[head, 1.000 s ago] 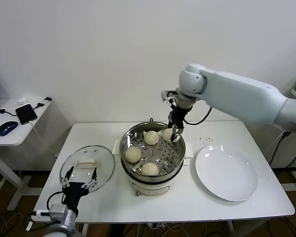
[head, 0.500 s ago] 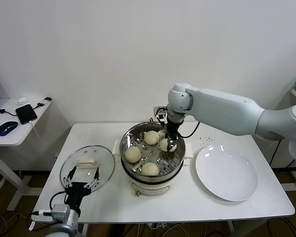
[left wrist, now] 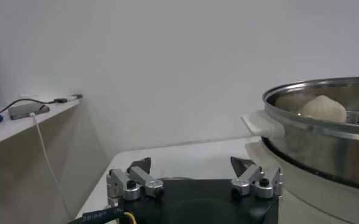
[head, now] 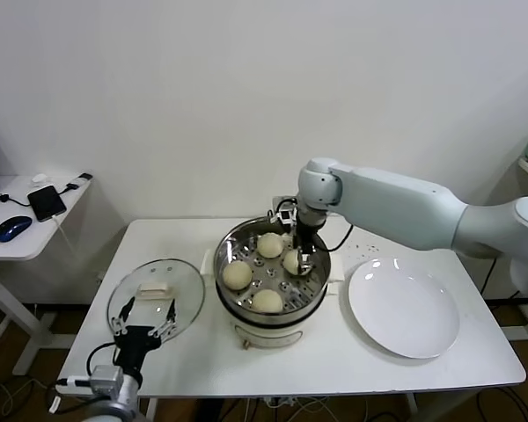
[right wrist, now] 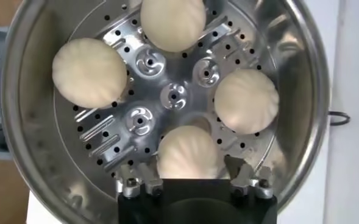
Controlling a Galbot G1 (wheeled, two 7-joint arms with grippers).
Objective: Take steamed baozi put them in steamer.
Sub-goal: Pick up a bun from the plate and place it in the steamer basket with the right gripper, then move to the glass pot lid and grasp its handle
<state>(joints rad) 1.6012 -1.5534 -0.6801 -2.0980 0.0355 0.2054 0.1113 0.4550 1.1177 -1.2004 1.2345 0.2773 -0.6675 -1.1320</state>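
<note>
The white rectangular table [head: 378, 360] carries three items: a round glass lid with white handle [head: 156, 295] at left, the shiny stainless-steel steamer [head: 271, 309] at centre, and a flat white plate [head: 404, 308] at right.

Bright, even room light from overhead, soft shadows only. Glare spots on the white plate [head: 403, 308] and glass lid [head: 156, 297]; steamer [head: 271, 271] rim throws sharp reflections. Right wrist view is crisp on the perforated tray. Left wrist view is softer, wall behind plain and washed.
</note>
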